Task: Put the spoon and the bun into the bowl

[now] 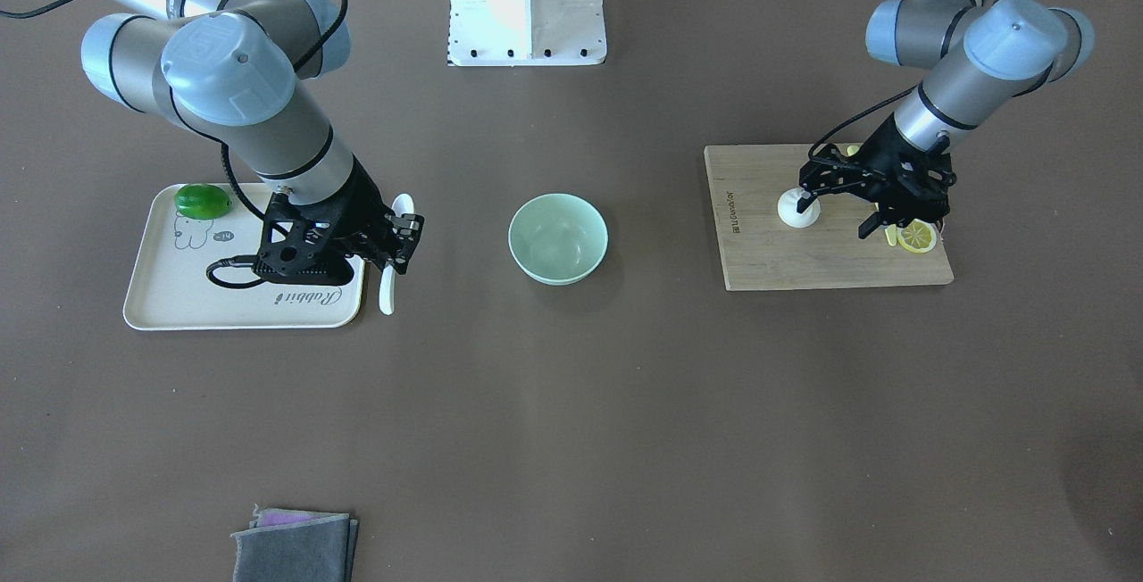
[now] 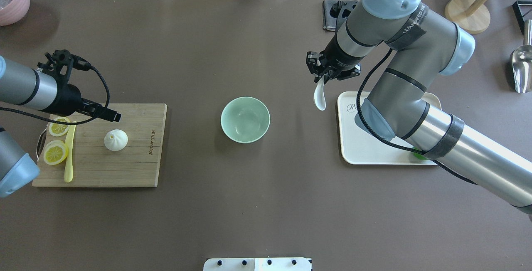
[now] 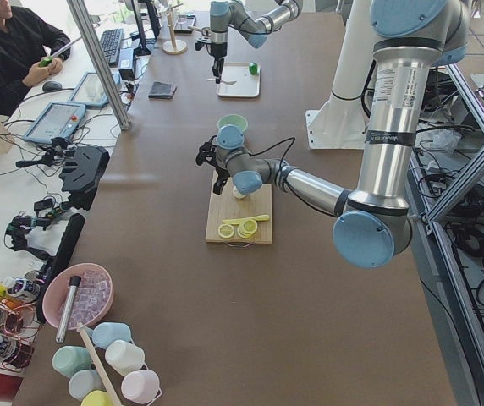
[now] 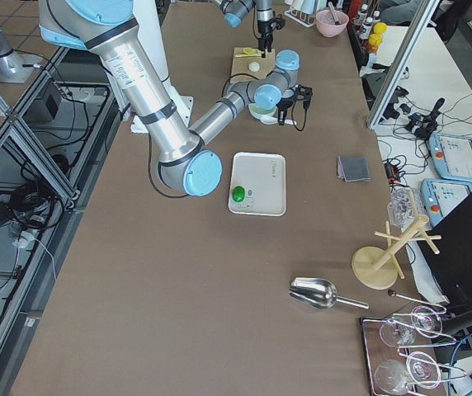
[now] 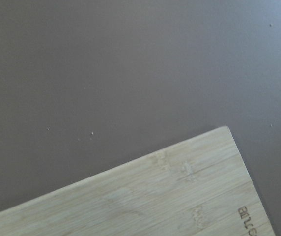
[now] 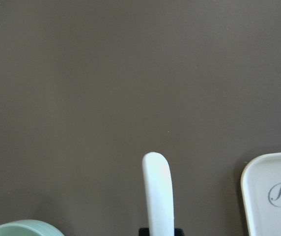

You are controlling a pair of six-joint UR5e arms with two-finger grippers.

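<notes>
Right gripper [image 1: 396, 247] clamped on the white spoon [image 2: 319, 97], spoon just beside the tray [image 2: 374, 154] edge, apart from the mint bowl [image 2: 245, 119], left gripper [image 1: 835, 218] spread wide over the cutting board [image 2: 137, 158], one fingertip at the bun [image 2: 115, 140], bun resting on the board, well apart from the bowl

Brown table [image 2: 249, 204] with mint bowl [image 2: 245, 119], wooden board [image 2: 137, 163], cream tray [image 2: 370, 150], folded grey cloth [image 1: 295, 546].

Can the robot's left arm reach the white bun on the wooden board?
Probably yes. The left tool is open and hovers right next to the bun on the wooden board, with nothing lying between them. The lemon slices sit on the tool's other side.
</notes>
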